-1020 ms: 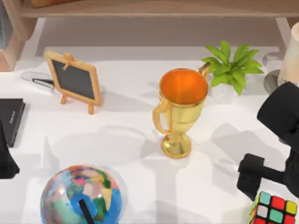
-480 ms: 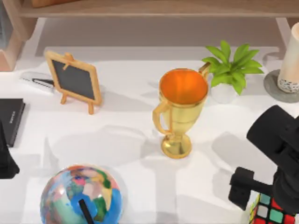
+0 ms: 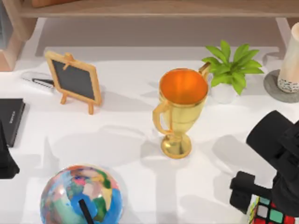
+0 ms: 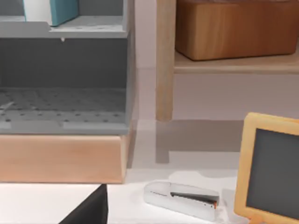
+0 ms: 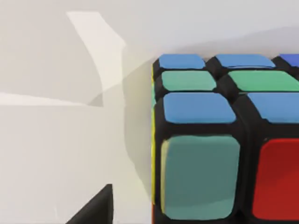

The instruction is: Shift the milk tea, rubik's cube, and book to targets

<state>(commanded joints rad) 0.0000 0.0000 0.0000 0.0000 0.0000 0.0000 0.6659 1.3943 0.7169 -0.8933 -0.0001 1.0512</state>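
Observation:
The rubik's cube (image 3: 272, 213) sits at the table's front right corner, partly under my right arm. My right gripper (image 3: 259, 204) hangs just over it, open. In the right wrist view the cube (image 5: 219, 140) is very close, and one dark fingertip (image 5: 93, 207) sits beside its side face. The milk tea (image 3: 292, 58) stands upright on the grey round disc (image 3: 278, 89) at the far right. The thin black slab (image 3: 10, 119) lies at the left edge, beside my parked left gripper (image 3: 4, 161). The book (image 4: 55, 10), teal with pale pages, stands on a grey rack.
A gold trophy (image 3: 181, 109) stands mid-table, with a potted plant (image 3: 230, 72) behind it to the right. A small chalkboard easel (image 3: 74, 80) and a stapler (image 3: 37, 81) are at the back left. A colourful globe (image 3: 80, 196) is at the front left. A wooden shelf runs along the back.
My right arm has moved toward the front of the table and over the cube, uncovering the milk tea and disc. In the last half second it barely shifted. The left arm is still.

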